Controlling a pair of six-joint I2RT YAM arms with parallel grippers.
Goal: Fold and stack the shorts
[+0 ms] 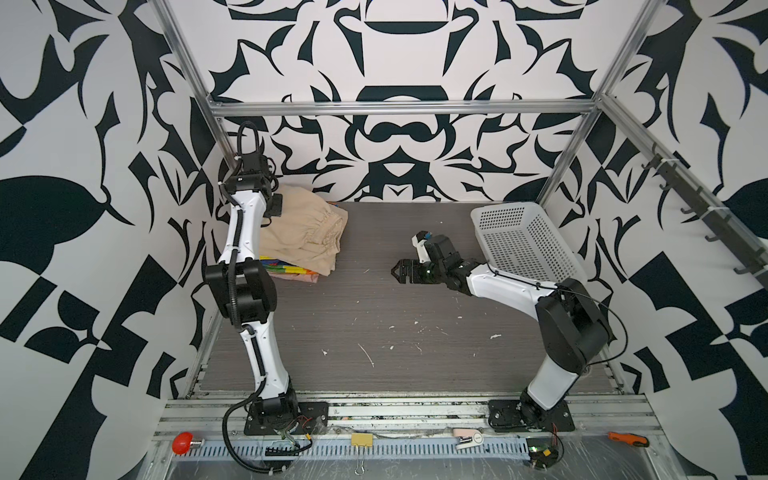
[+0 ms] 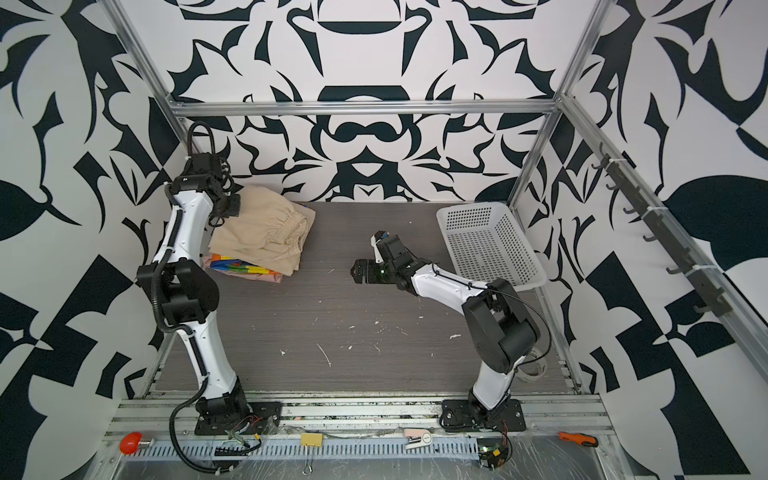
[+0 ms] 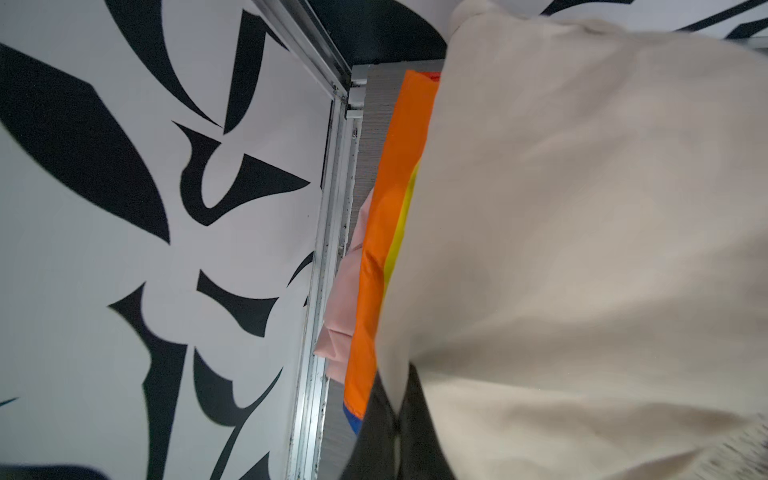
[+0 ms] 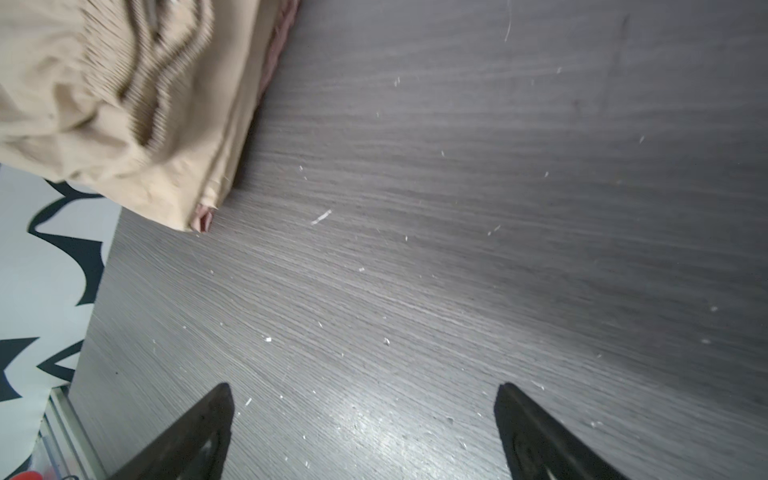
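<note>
The shorts lie stacked at the back left of the table. The beige shorts (image 1: 307, 232) (image 2: 266, 237) are on top, over the rainbow-striped shorts (image 1: 286, 269) (image 2: 237, 266) and the salmon-pink shorts (image 1: 309, 279) (image 2: 270, 279). My left gripper (image 1: 275, 205) (image 2: 232, 205) sits at the stack's far left edge. The left wrist view shows it (image 3: 399, 415) shut on a fold of the beige shorts (image 3: 582, 249), with orange-striped cloth (image 3: 386, 249) and pink cloth (image 3: 345, 307) beneath. My right gripper (image 1: 395, 272) (image 2: 355, 270) (image 4: 363, 388) hovers open over bare table, right of the stack and apart from it.
A white perforated basket (image 1: 523, 241) (image 2: 486, 245) stands tilted at the back right, behind the right arm. Aluminium frame posts (image 3: 328, 249) close in the left edge beside the stack. On the front rail lie a red button (image 1: 183, 442), a binder clip (image 1: 360, 440) and an orange screwdriver (image 1: 627, 438).
</note>
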